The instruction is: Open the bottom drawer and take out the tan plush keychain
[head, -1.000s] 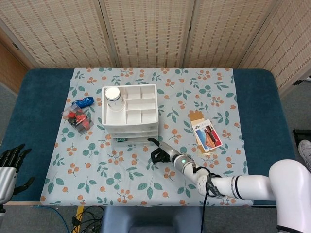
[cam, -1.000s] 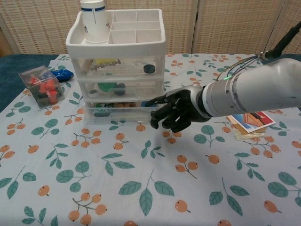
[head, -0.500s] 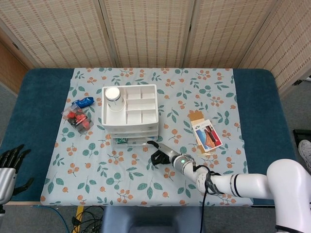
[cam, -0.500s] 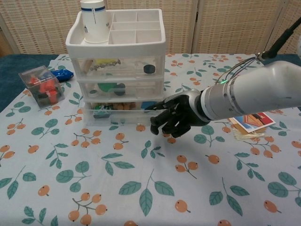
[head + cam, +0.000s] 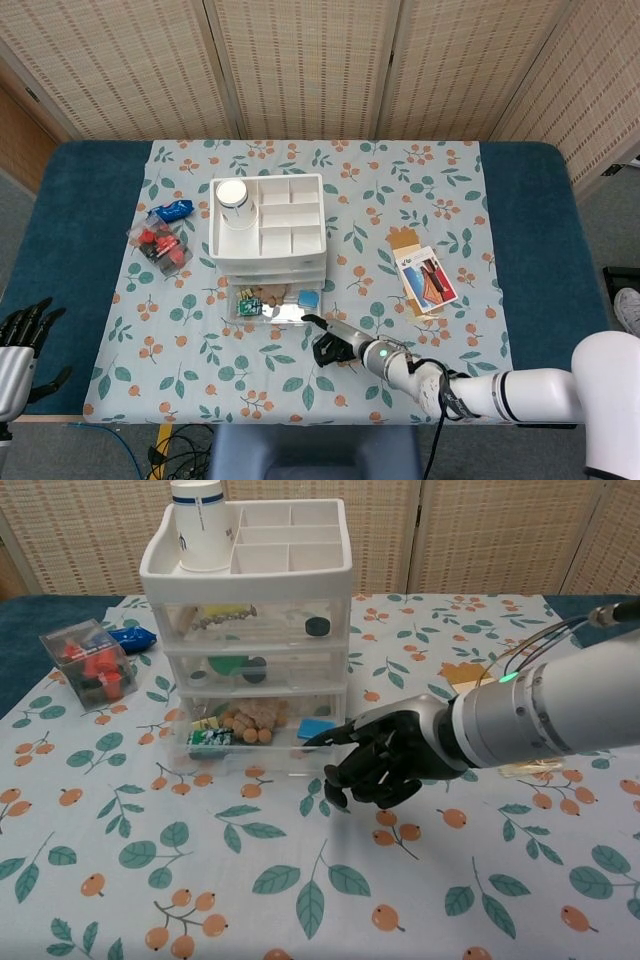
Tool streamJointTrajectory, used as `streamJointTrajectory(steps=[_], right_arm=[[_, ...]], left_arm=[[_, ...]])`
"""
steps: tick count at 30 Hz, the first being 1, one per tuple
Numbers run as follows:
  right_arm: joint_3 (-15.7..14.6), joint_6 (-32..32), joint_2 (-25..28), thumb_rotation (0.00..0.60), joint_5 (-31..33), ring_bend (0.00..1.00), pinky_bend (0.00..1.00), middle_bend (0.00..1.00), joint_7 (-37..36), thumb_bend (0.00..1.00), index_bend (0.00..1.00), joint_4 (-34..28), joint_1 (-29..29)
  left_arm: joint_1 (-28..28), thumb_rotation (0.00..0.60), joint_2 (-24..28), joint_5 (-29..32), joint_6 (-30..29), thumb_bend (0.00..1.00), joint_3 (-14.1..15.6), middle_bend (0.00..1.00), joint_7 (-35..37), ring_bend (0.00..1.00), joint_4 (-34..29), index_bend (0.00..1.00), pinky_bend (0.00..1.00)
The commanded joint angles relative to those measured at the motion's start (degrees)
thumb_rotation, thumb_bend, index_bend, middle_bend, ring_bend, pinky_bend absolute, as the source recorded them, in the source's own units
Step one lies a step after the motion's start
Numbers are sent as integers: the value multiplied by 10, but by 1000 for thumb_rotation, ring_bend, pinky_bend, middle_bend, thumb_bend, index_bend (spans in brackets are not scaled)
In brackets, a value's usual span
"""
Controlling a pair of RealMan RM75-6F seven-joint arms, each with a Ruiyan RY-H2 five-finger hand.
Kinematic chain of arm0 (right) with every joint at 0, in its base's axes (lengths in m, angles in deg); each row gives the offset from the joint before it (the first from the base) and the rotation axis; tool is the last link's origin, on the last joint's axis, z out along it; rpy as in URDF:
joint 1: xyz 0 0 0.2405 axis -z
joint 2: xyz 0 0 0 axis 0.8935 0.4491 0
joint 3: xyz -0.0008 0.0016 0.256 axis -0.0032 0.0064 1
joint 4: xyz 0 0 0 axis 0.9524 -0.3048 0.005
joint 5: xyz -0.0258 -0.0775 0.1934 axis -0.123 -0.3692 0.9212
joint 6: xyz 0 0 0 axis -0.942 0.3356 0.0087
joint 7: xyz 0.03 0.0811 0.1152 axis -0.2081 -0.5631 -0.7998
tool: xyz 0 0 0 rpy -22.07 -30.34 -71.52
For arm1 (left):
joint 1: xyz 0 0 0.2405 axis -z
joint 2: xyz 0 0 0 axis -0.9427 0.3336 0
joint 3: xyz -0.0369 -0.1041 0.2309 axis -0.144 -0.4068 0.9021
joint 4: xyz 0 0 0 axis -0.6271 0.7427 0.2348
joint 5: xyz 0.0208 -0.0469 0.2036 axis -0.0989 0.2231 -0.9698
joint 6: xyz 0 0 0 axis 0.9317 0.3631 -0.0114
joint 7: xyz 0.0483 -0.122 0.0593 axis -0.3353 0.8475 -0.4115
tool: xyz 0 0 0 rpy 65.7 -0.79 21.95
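Note:
The white three-drawer organizer (image 5: 268, 228) (image 5: 250, 600) stands left of centre, and its clear bottom drawer (image 5: 273, 301) (image 5: 255, 742) is pulled out toward me. Inside lies the tan plush keychain (image 5: 266, 295) (image 5: 245, 720), between a green item and a blue one. My right hand (image 5: 335, 343) (image 5: 385, 763) sits at the drawer's front right corner, one finger hooked on the drawer's front edge, the other fingers curled in. My left hand (image 5: 20, 335) hangs off the table's left edge, fingers apart and holding nothing.
A white paper cup (image 5: 201, 510) stands in the organizer's top tray. A clear box of red pieces (image 5: 88, 659) and a blue packet (image 5: 131, 636) lie to the left. A picture card (image 5: 428, 276) lies to the right.
My right hand has drawn back toward me, and the bottom drawer has slid out with it, exposing the tan plush keychain. The left hand has not moved.

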State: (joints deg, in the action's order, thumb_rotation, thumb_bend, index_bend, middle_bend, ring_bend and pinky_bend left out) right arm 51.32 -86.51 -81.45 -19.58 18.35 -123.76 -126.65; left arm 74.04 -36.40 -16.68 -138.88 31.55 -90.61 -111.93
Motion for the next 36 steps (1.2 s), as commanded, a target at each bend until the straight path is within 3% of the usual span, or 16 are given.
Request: streamJointTrajectory(steps=[1, 12, 23, 31, 36], right_arm=[[-3, 2, 7, 600, -12, 882, 1000, 687, -2, 712, 0, -12, 7], [-12, -1, 18, 600, -43, 882, 1000, 682, -8, 712, 0, -42, 21], [-12, -51, 24, 600, -83, 882, 1000, 664, -3, 714, 0, -71, 46], [-12, -128, 59, 600, -193, 844, 1000, 650, 60, 716, 0, -143, 73], [-24, -202, 63, 600, -282, 823, 1000, 643, 166, 712, 0, -150, 74]], left_arm=[[0, 600, 0, -1, 0, 215, 0, 84, 0, 88, 0, 147, 95], [-1, 600, -2, -2, -1, 214, 2, 84, 3, 88, 3, 147, 95], [-3, 600, -2, -3, -5, 214, 1, 84, 8, 88, 5, 147, 95], [-5, 600, 0, -4, -10, 214, 1, 84, 9, 88, 4, 147, 95], [-7, 600, 0, -6, -15, 214, 2, 84, 8, 88, 2, 147, 95]])
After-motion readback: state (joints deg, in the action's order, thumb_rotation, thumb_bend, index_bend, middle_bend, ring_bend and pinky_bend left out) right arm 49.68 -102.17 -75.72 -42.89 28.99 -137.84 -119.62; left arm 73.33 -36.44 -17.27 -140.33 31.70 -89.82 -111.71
